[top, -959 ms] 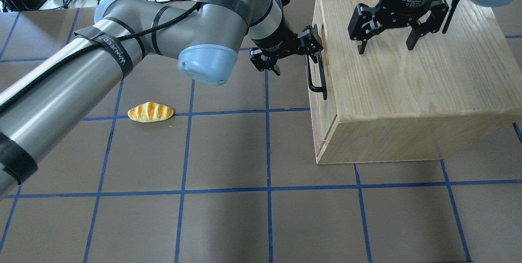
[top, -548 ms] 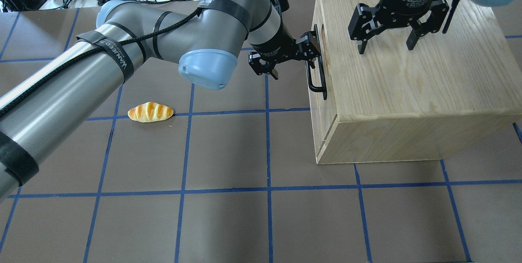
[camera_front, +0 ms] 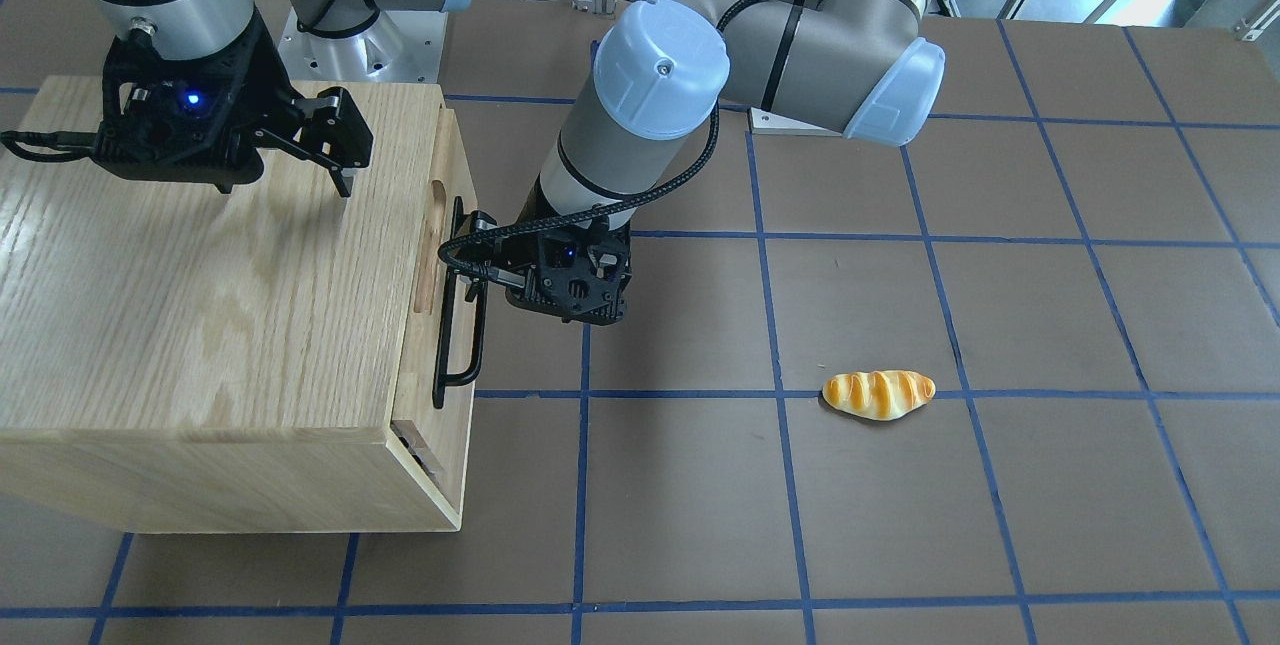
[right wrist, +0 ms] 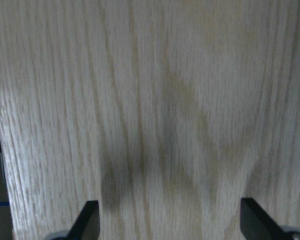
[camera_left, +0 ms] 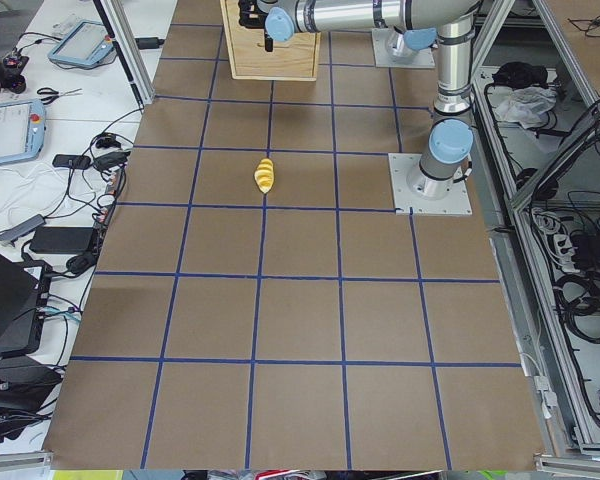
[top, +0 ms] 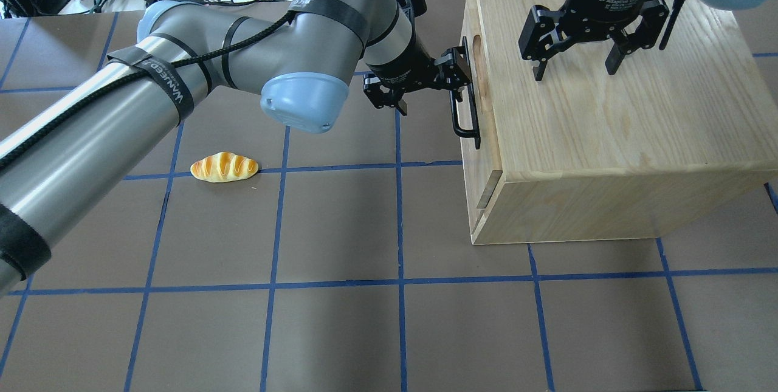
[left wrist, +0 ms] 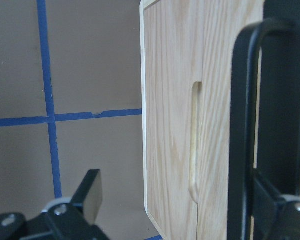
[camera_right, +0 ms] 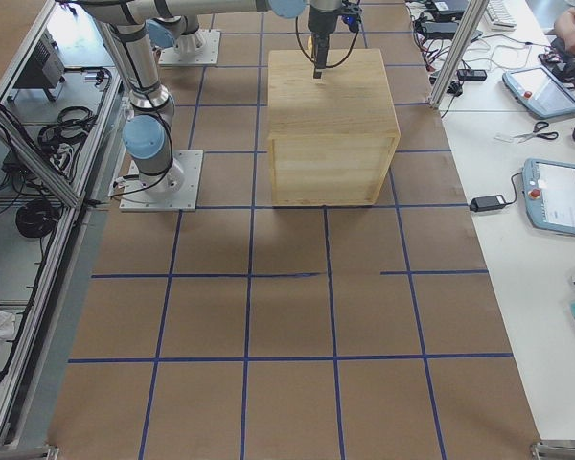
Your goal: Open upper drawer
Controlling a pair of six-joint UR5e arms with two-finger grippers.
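Observation:
The upper drawer [top: 468, 27] is the top front of the oak cabinet [top: 608, 130] and stands a little way out of the body. Its black bar handle [top: 462, 115] and oblong cut-out [top: 476, 51] face left. In the front-facing view the drawer front [camera_front: 452, 175] and handle [camera_front: 456, 325] face right. My left gripper [top: 433, 89] is open, with one finger hooked behind the handle and the other out in front. The left wrist view shows the handle [left wrist: 245, 125] and drawer front [left wrist: 170, 100]. My right gripper [top: 571, 70] is open and empty just above the cabinet top.
A toy bread roll [top: 223, 167] lies on the brown mat to the left of the cabinet, but to the right in the front-facing view [camera_front: 878, 393]. A metal slide [top: 486, 190] shows at the drawer's near side. Cables and electronics lie beyond the far table edge.
The left gripper has moved left with a finger behind the handle, and the upper drawer has slid a little out of the cabinet. The right arm has not moved.

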